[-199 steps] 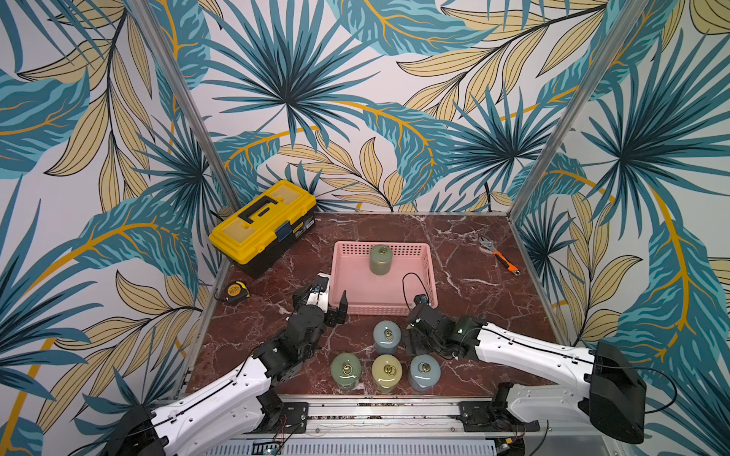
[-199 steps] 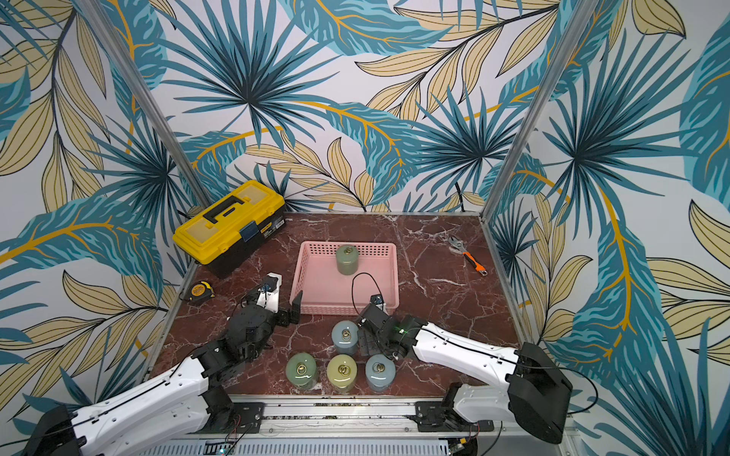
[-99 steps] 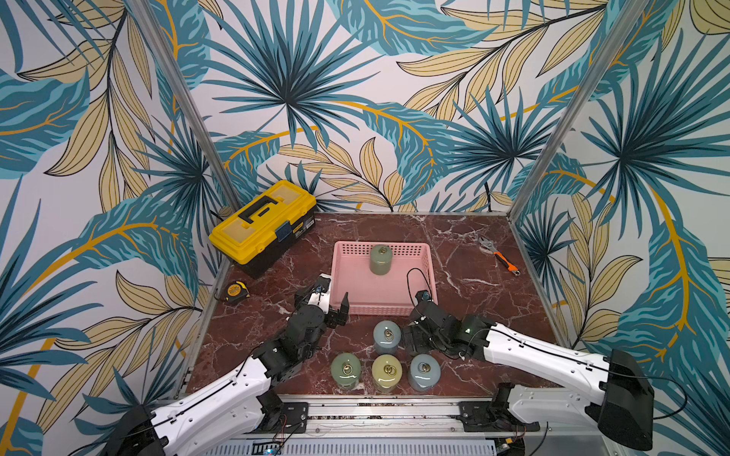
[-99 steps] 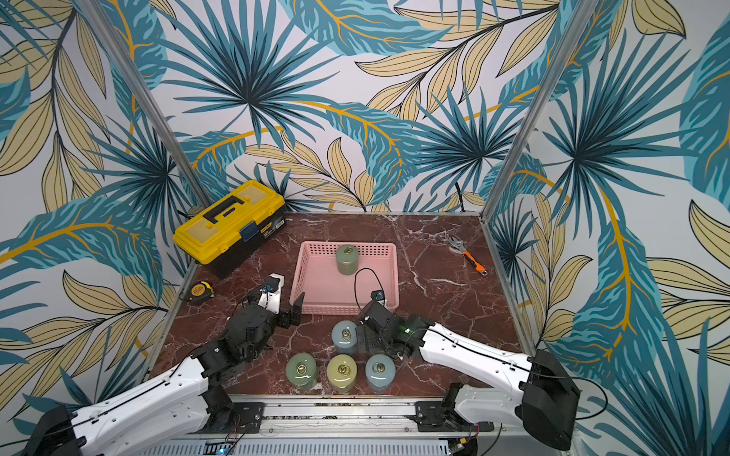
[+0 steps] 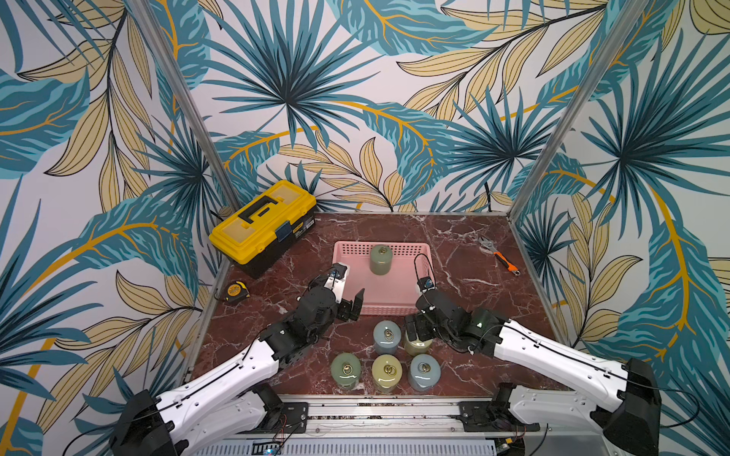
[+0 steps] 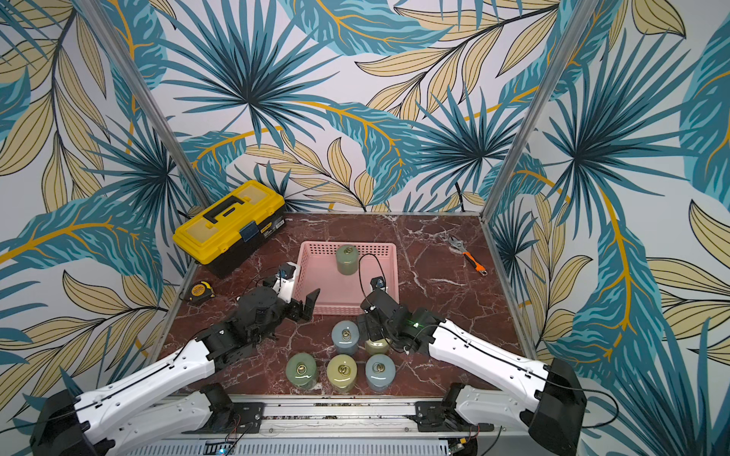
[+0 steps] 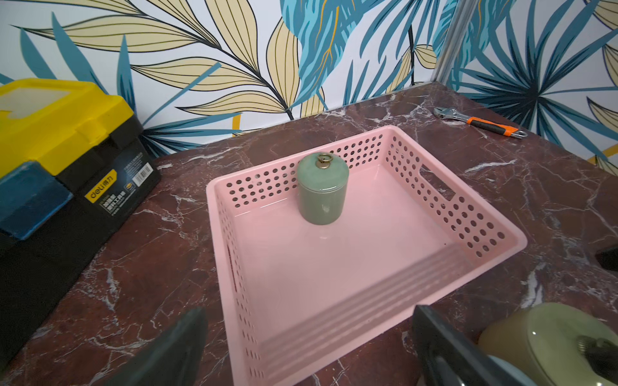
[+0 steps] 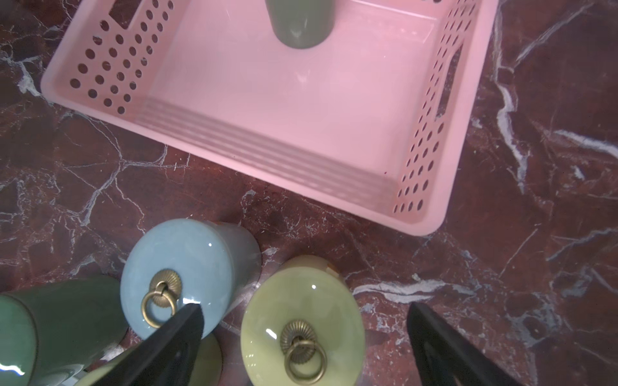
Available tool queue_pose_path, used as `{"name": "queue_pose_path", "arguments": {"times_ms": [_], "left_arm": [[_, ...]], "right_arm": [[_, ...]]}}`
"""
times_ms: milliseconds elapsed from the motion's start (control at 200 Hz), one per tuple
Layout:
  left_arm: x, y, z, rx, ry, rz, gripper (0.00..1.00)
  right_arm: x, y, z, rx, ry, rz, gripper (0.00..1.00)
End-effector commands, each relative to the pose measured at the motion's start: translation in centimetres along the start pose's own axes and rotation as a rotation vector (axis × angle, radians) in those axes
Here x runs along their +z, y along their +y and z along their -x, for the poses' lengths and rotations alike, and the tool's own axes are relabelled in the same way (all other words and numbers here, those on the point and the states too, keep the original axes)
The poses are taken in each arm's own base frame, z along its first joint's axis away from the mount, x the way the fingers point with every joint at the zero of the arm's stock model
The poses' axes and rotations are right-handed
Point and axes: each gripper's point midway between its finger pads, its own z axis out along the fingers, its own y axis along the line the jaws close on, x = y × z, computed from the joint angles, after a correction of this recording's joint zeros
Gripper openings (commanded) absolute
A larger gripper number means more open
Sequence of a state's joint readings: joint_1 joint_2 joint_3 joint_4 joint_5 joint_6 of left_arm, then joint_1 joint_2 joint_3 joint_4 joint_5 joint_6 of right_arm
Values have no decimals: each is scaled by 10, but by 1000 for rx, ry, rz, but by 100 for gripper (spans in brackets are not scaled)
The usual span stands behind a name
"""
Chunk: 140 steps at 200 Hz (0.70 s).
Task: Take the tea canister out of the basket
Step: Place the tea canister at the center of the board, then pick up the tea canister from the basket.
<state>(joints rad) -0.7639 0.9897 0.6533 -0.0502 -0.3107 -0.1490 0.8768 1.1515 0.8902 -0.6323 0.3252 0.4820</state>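
Since a second ago, your right arm has raised its gripper and moved it slightly toward the basket. The right gripper (image 8: 305, 307) has opened fully, and a yellow-green canister (image 5: 416, 346) now shows beneath it. Its jaws stand spread on either side of that canister's lid without touching it, just beside a pale blue canister (image 5: 387, 335). Both stand on the counter in front of the basket's (image 5: 395, 312) near wall. The tea canister (image 5: 380, 258), green with a ring on its lid, stands upright inside the basket at the middle of its far wall. It is well apart from both grippers. Your left gripper (image 7: 309, 309) is spread wide and empty, hovering at the basket's near left corner. From there the tea canister (image 7: 322, 188) lies straight ahead across the bare pink floor. Three more canisters (image 5: 387, 371) line the counter's near edge.
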Motion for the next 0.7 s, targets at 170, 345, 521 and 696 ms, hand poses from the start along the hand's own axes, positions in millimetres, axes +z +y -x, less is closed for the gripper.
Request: {"name": "queue_pose_path", "arguments": {"times_ms": [170, 345, 521, 696], "left_arm": [[22, -23, 22, -41, 58, -70, 100], [41, -29, 26, -87, 100, -55, 100], [60, -27, 28, -140, 128, 2, 100], [80, -26, 32, -177, 173, 56, 100]], "right_arm": [[7, -31, 28, -25, -53, -44, 99], [12, -43, 45, -12, -104, -42, 99], [11, -47, 55, -22, -166, -36, 99], [8, -57, 56, -20, -236, -69, 99]]}}
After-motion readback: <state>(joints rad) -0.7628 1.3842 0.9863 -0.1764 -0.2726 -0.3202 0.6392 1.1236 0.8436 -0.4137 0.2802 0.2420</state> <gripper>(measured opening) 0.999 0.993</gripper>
